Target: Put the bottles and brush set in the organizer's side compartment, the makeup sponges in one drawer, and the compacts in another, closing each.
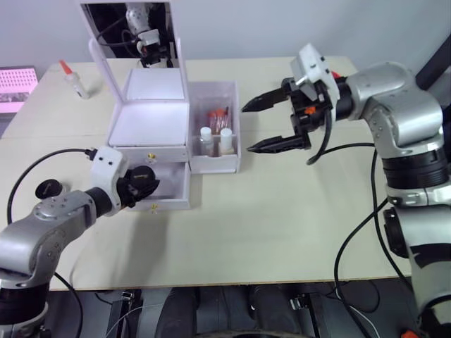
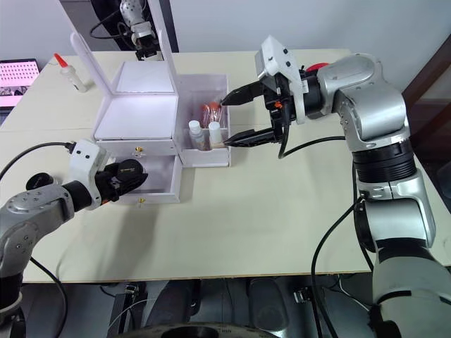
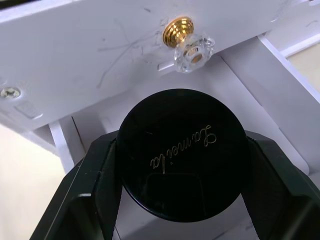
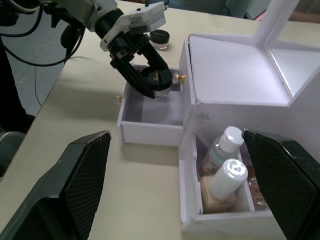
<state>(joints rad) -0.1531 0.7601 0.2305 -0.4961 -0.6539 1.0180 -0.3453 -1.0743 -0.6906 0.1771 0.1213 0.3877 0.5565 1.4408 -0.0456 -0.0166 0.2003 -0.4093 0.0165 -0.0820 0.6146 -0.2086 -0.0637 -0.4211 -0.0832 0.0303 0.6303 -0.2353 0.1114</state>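
Compacts are in hand: our left gripper (image 4: 152,82) clamps one compact (image 3: 182,152) over the open lower drawer (image 4: 150,117), the second compact (image 1: 47,189) waits at nine o'clock, so we should next release inside, while our right gripper (image 1: 276,121) hangs wide, empty.

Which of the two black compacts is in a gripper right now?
The compact with gold script on its lid, clamped in the left gripper over the open lower drawer. The other compact lies on the table.

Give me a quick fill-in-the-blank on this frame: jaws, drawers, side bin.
1. The left gripper is shut on a black ____.
2. It holds it over the ____ drawer, which is pulled open.
3. Two white-capped bottles stand in the side ____.
4. The right gripper's jaws are ____.

Missing words: compact; lower; compartment; open
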